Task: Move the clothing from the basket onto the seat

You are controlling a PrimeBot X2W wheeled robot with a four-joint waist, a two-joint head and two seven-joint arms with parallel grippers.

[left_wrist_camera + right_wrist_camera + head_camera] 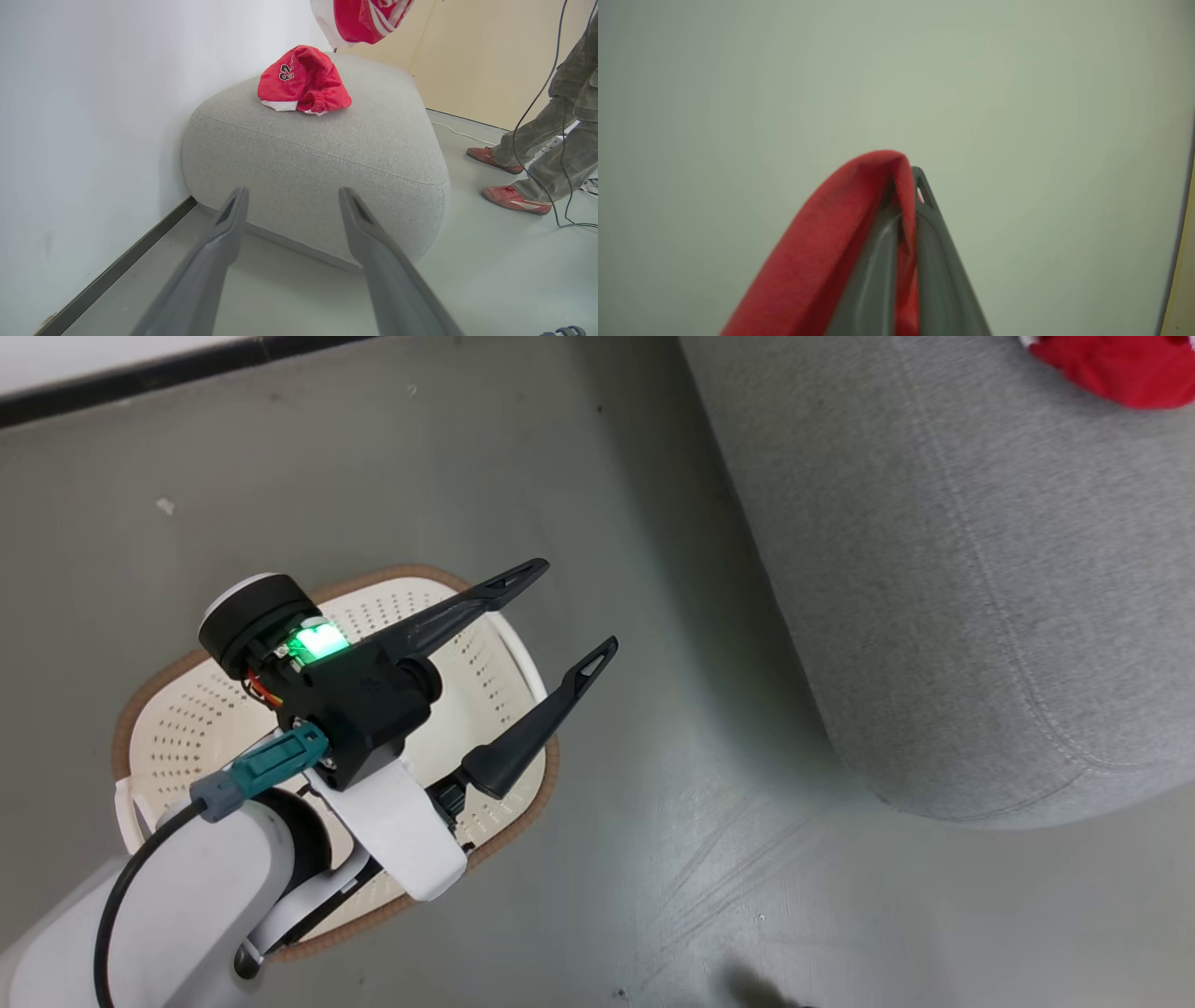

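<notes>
Rounded grey woven seat under crumpled clothing

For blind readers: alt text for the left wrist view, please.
A crumpled red garment lies on a grey seat beside a white wall, seen past the open left gripper. Another red-and-white garment hangs at the top edge; a person's legs stand at right.

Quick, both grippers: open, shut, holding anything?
Left gripper: jaws open, empty.
Right gripper: jaws shut on red soft-fabric garment.
</notes>
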